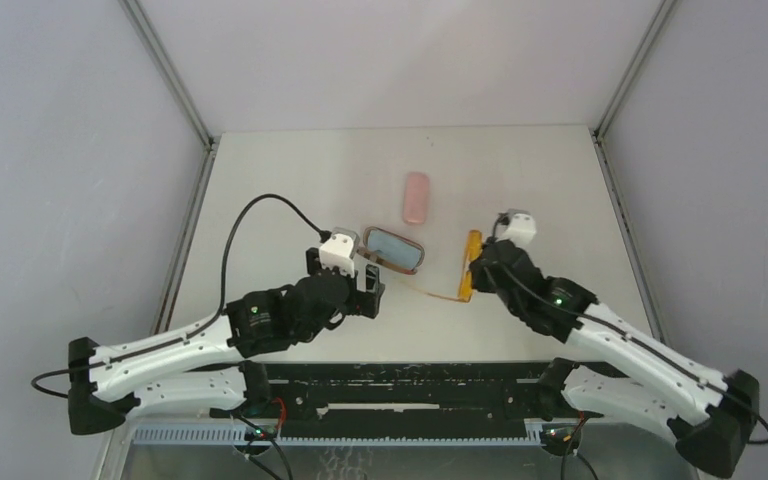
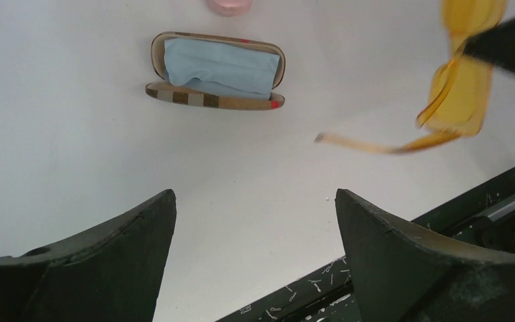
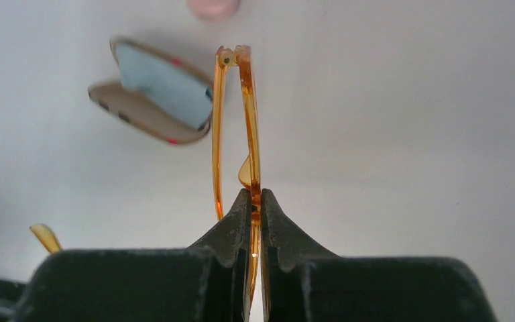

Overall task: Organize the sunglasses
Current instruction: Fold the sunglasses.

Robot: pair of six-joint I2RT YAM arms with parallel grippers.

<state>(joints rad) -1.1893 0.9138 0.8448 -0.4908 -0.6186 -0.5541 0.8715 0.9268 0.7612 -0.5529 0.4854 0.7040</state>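
Left wrist: open brown case [image 2: 208, 99] holds blue cloth [image 2: 221, 67]; orange sunglasses [image 2: 463, 94] outside.

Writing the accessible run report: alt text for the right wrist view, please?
The right gripper is shut on the orange sunglasses, holding them edge-on over the white table. Behind them, at the picture's left, lies an open brown case with a light-blue cloth inside; a pink case shows at the top edge.

Orange sunglasses [image 1: 471, 262] in right fingers [image 1: 484, 270], open brown case [image 1: 393, 250] beside, pink case [image 1: 416, 197] beyond
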